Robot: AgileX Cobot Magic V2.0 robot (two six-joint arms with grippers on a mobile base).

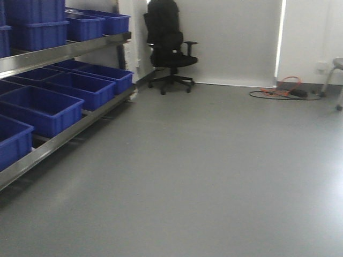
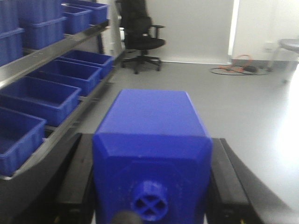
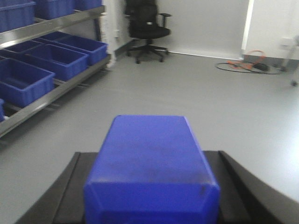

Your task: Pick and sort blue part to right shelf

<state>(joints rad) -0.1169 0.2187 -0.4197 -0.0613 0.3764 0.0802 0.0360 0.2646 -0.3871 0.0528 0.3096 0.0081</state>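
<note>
A smooth grey floor (image 1: 203,160) runs beside the shelf (image 1: 69,51) with its blue bins (image 1: 43,107). A black chair (image 1: 169,43) stands past the shelf's far end. The right gripper (image 3: 148,161) clamps the blue part (image 3: 149,140), off the shelf. The left gripper (image 2: 149,142) clamps a knobbed blue block (image 2: 152,116).
</note>
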